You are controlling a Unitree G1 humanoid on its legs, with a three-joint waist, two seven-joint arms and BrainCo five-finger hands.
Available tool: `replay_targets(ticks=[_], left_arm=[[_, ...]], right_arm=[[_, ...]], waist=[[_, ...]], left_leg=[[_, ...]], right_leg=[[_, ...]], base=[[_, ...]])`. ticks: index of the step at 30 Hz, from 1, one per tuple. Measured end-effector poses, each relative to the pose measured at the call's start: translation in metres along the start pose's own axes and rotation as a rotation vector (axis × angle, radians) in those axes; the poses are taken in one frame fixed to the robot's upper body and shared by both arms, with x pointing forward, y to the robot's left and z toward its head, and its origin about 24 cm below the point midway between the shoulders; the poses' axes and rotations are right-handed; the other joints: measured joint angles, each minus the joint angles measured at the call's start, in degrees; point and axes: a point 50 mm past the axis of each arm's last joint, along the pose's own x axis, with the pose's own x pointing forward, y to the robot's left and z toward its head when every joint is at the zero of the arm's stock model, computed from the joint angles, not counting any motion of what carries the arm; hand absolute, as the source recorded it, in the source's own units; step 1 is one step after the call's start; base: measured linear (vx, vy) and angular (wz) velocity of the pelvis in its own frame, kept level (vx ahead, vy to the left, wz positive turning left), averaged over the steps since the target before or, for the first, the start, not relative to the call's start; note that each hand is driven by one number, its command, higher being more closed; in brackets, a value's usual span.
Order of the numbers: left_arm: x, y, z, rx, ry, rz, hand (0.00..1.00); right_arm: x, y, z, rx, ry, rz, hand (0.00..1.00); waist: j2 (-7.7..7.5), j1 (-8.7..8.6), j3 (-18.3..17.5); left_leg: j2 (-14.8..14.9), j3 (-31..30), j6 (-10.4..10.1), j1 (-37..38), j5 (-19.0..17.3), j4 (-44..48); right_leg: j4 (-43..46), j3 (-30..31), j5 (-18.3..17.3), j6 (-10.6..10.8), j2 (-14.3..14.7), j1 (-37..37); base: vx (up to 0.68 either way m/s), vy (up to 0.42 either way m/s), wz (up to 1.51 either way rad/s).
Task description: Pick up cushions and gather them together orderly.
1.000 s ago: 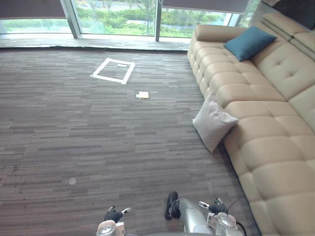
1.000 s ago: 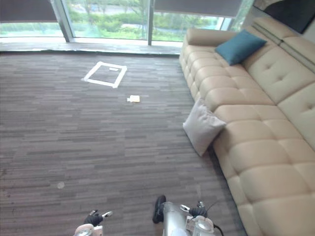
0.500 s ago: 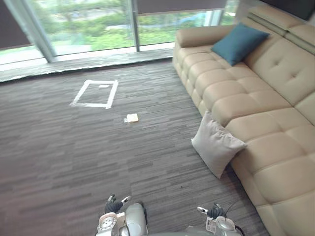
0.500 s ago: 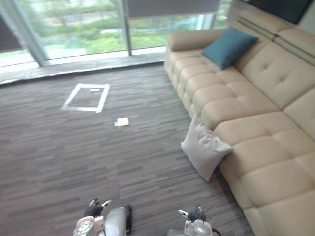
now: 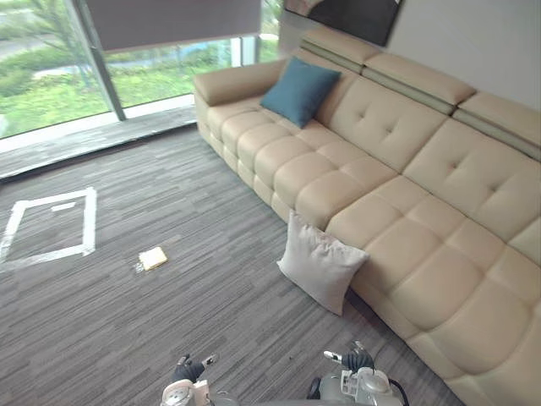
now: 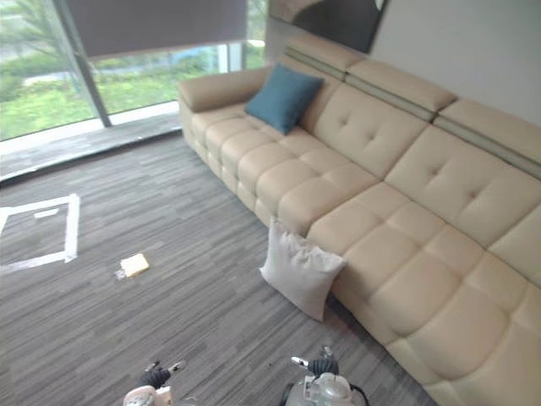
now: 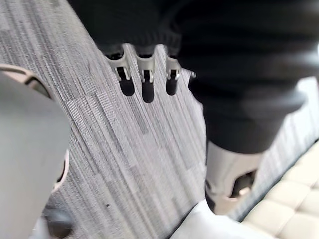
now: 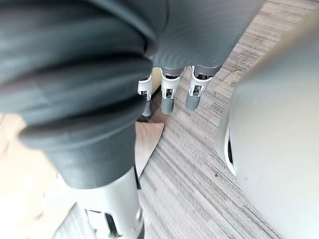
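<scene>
A light grey cushion [image 5: 321, 264] stands on the carpet, leaning against the front of the beige sofa [image 5: 397, 194]. A blue cushion [image 5: 299, 90] rests upright against the sofa's backrest near its far arm. My left hand [image 7: 144, 78] hangs over the carpet with straight fingers and holds nothing; a corner of the grey cushion [image 7: 207, 225] shows past it. My right hand [image 8: 169, 90] also hangs open and empty, with the grey cushion [image 8: 147, 140] on the floor beyond its fingers. Both hands are well short of either cushion.
A white tape square [image 5: 46, 227] is marked on the grey carpet at the left. A small yellow item [image 5: 153, 257] lies near it. Tall windows [image 5: 51, 85] run along the far side. A dark picture [image 5: 347, 15] hangs on the wall above the sofa.
The camera has swung to the right, so the sofa and wall take up more of the view. The cushions lie where they were. Both hands stay low and empty.
</scene>
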Motion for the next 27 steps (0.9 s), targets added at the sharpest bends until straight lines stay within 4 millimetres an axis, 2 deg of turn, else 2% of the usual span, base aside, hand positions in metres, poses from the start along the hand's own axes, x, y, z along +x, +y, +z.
replay_targets(ticks=[1,2,3,4,5,6,7,8,9,11,13,14,16,18,19,20,21,23,24,25,26,27], left_arm=[[0.0,0.002,0.0,0.009,0.002,0.0,0.0],[0.0,-0.004,-0.001,0.012,0.009,-0.014,0.0],[0.0,-0.007,-0.001,0.017,0.008,-0.024,0.0],[-0.001,-0.015,-0.001,0.018,0.006,-0.046,0.0],[-0.002,-0.019,-0.001,0.012,0.004,-0.057,0.0],[-0.001,-0.021,0.004,0.012,-0.01,-0.062,0.0],[-0.001,-0.02,0.006,0.01,-0.018,-0.061,0.0],[-0.001,-0.019,0.007,0.004,-0.027,-0.057,0.0],[-0.001,-0.016,0.011,0.003,-0.047,-0.05,0.0],[-0.001,-0.015,0.017,0.001,-0.073,-0.047,0.0],[-0.002,-0.016,0.019,-0.008,-0.093,-0.047,0.0],[-0.002,-0.016,0.02,-0.01,-0.096,-0.046,0.0],[-0.002,-0.014,0.018,-0.03,-0.1,-0.033,0.0],[-0.002,-0.012,0.018,-0.055,-0.096,-0.023,0.0],[-0.002,-0.01,0.015,-0.075,-0.087,-0.009,0.0],[-0.002,-0.003,0.015,-0.078,-0.085,0.008,0.0],[-0.002,-0.001,0.014,-0.074,-0.084,0.014,0.0],[0.0,0.008,0.014,-0.056,-0.077,0.031,0.0],[0.001,0.008,0.015,-0.054,-0.073,0.031,0.0],[0.001,0.007,0.012,-0.051,-0.061,0.03,0.0],[0.001,0.006,0.01,-0.044,-0.051,0.025,0.0],[0.0,0.005,0.009,-0.037,-0.047,0.022,0.0]], right_arm=[[0.0,0.0,-0.001,0.0,0.002,0.001,0.0],[0.0,-0.005,0.001,-0.001,-0.005,-0.009,0.0],[0.001,-0.009,0.003,-0.002,-0.01,-0.02,0.0],[0.002,-0.016,0.003,0.012,-0.01,-0.042,0.0],[0.002,-0.019,0.003,0.022,-0.012,-0.051,0.0],[0.002,-0.022,0.002,0.025,-0.008,-0.061,0.0],[0.002,-0.021,0.002,0.023,-0.006,-0.06,0.0],[0.001,-0.02,0.001,0.019,-0.002,-0.057,0.0],[0.001,-0.018,-0.001,0.016,0.008,-0.05,0.0],[0.0,-0.017,-0.005,0.02,0.022,-0.053,0.0],[-0.001,-0.019,-0.008,0.03,0.032,-0.063,0.0],[-0.001,-0.019,-0.008,0.031,0.032,-0.064,0.0],[-0.001,-0.017,-0.008,0.02,0.031,-0.058,0.0],[0.0,-0.016,-0.006,0.009,0.024,-0.056,0.0],[-0.001,-0.014,-0.009,-0.007,0.031,-0.048,0.0],[-0.002,-0.01,-0.013,0.0,0.043,-0.038,0.0],[-0.003,-0.006,-0.014,0.005,0.046,-0.031,0.0],[-0.007,0.005,-0.021,0.028,0.066,-0.006,0.0],[-0.007,0.007,-0.021,0.032,0.066,0.0,0.0],[-0.007,0.009,-0.021,0.041,0.066,0.004,0.0],[-0.007,0.008,-0.019,0.042,0.059,0.003,0.0],[-0.007,0.006,-0.019,0.04,0.054,-0.002,0.0]], waist=[[-0.51,-0.21,-0.07],[0.14,-0.45,0.19],[1.24,-0.4,0.13],[2.27,-1.06,-0.08],[2.63,-1.53,0.28],[3.34,-1.86,0.51],[3.24,-1.78,0.74],[2.94,-1.58,0.91],[2.54,-0.98,1.27],[1.92,-0.14,1.54],[1.71,0.72,1.62],[1.73,0.86,1.64],[1.6,1.35,1.66],[1.45,1.42,1.75],[1.12,1.62,1.37],[-0.14,1.7,0.49],[-0.71,1.69,-0.09],[-2.92,1.62,-1.55],[-2.99,1.78,-1.48],[-2.81,2.13,-1.32],[-2.09,2.18,-0.9],[-1.9,2.03,-0.9]], left_leg=[[-0.99,0.24,-0.05,0.98,0.02,-0.23],[-1.31,-0.51,-0.52,3.32,-0.24,-0.68],[-0.64,-1.0,-0.89,3.58,-0.02,-0.38],[0.23,-3.14,-2.82,3.06,1.12,2.27],[0.68,-3.69,-2.96,2.94,1.21,4.17],[5.17,-7.44,-3.34,-1.83,2.24,18.59],[6.79,-9.06,-3.08,-4.34,3.11,24.44],[8.84,-11.44,-3.0,-7.98,2.3,32.54],[10.34,-13.36,-3.51,-12.58,-0.09,40.13],[9.35,-14.1,-3.24,-16.41,-1.63,38.72],[5.81,-16.76,-2.12,-21.28,-2.68,28.61],[4.85,-18.34,-2.0,-22.09,-2.72,26.53],[0.3,-27.28,-1.42,-24.58,-1.57,15.6],[-0.76,-29.81,-1.37,-24.98,0.96,12.21],[-0.92,-29.07,-1.59,-23.56,5.77,11.27],[-1.28,-26.15,-0.66,-22.57,5.93,11.45],[-1.47,-25.48,-0.36,-22.56,5.43,11.43],[-2.32,-21.72,1.0,-21.91,3.4,11.07],[-2.68,-21.16,1.36,-21.0,3.07,10.56],[-3.31,-18.91,2.01,-17.39,2.68,8.39],[-3.86,-17.49,2.6,-13.49,2.34,6.36],[-3.94,-16.92,2.91,-12.1,2.15,5.75]], right_leg=[[-5.08,0.47,5.66,-2.21,1.29,0.2],[-4.82,1.07,5.78,-5.47,1.89,1.02],[-4.24,1.35,5.46,-5.68,2.44,1.0],[-4.08,1.43,2.38,-4.79,3.0,2.02],[-4.02,1.35,1.89,-4.75,3.28,2.53],[-5.24,1.43,-0.13,-4.49,5.33,5.48],[-5.92,1.63,-0.49,-4.53,6.05,6.6],[-7.05,1.99,-1.0,-4.55,7.36,8.22],[-8.34,3.16,-1.71,-4.82,8.49,10.92],[-10.08,4.88,-1.94,-4.71,9.08,13.74],[-11.21,8.48,-2.42,-3.45,9.1,15.79],[-11.4,9.2,-2.51,-3.27,9.09,16.02],[-11.15,13.64,-3.47,-1.63,9.06,16.28],[-10.56,15.99,-4.19,-0.43,9.0,16.63],[-9.53,18.86,-5.05,1.09,8.93,16.71],[-9.5,21.89,-5.43,2.3,8.17,16.58],[-10.0,22.45,-5.35,2.57,7.86,16.45],[-10.4,24.24,-4.33,4.46,5.96,15.8],[-9.38,24.15,-3.99,5.05,5.44,15.64],[-4.01,24.04,-3.43,5.81,3.86,14.51],[3.31,23.73,-2.41,5.87,2.31,12.55],[6.12,23.5,-2.44,5.62,1.66,11.76]], base=[[0.39,-0.126,-0.7],[0.4,-0.118,-0.72],[0.38,-0.132,-0.41],[0.3,-0.107,-0.09],[0.38,-0.216,0.06],[0.3,-0.192,-0.01],[0.27,-0.176,-0.11],[0.19,-0.11,-0.41],[0.3,-0.129,-0.67],[0.27,-0.089,-0.67],[0.26,0.006,-0.69],[0.22,0.103,-0.79],[0.25,0.197,-0.94],[0.24,0.225,-0.8],[0.3,0.292,-0.98],[0.35,0.34,-0.96],[0.29,0.267,-0.82],[0.28,0.235,-0.65],[0.24,0.209,-0.61],[0.25,0.22,-0.62],[0.2,0.18,-0.56],[0.18,0.151,-0.4]])
